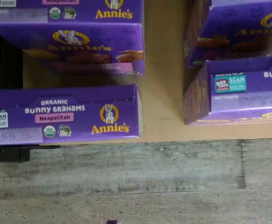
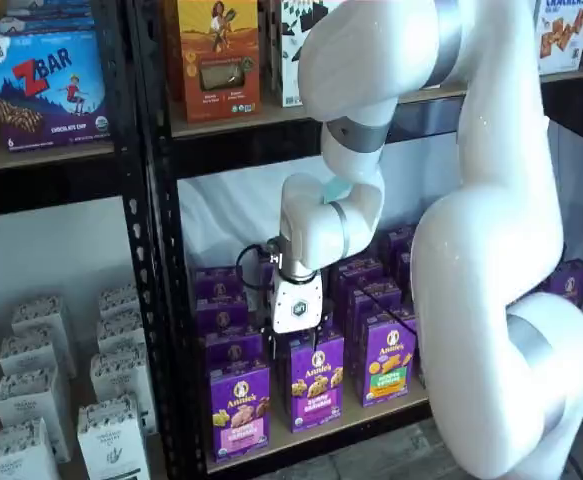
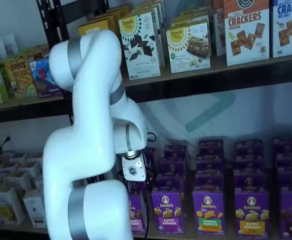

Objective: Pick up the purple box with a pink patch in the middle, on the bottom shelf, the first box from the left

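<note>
The purple box with the pink panel stands upright at the front left of the bottom shelf. In a shelf view it is partly hidden behind the arm. The wrist view looks down on its top, which bears a pink "Neapolitan" label. More boxes of the same kind stand in a row behind it. My gripper hangs above the boxes, a little right of and behind the front purple box. It is open and holds nothing, and its fingers are hard to make out against the cartons. Its white body also shows in a shelf view.
A purple carton with a lilac panel and one with a green panel stand to the right. Black rack uprights flank the bay. White cartons fill the neighbouring bay. The upper shelf board runs overhead. Grey plank floor lies in front.
</note>
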You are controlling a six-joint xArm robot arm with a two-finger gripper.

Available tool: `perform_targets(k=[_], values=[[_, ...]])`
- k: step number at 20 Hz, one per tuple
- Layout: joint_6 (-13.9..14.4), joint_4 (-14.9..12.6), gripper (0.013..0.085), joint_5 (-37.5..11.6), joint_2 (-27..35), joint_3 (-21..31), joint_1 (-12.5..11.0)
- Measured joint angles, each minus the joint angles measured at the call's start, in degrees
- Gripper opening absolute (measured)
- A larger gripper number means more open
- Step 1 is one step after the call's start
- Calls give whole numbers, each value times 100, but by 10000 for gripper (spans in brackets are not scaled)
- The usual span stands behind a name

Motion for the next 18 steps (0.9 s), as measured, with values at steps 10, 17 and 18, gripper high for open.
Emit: perform_targets(k=[10, 17, 18], values=[[120, -57, 850, 18, 418, -440, 67], [105, 87, 850, 15, 649, -730, 193], [110, 107, 850, 21, 686, -783, 219]])
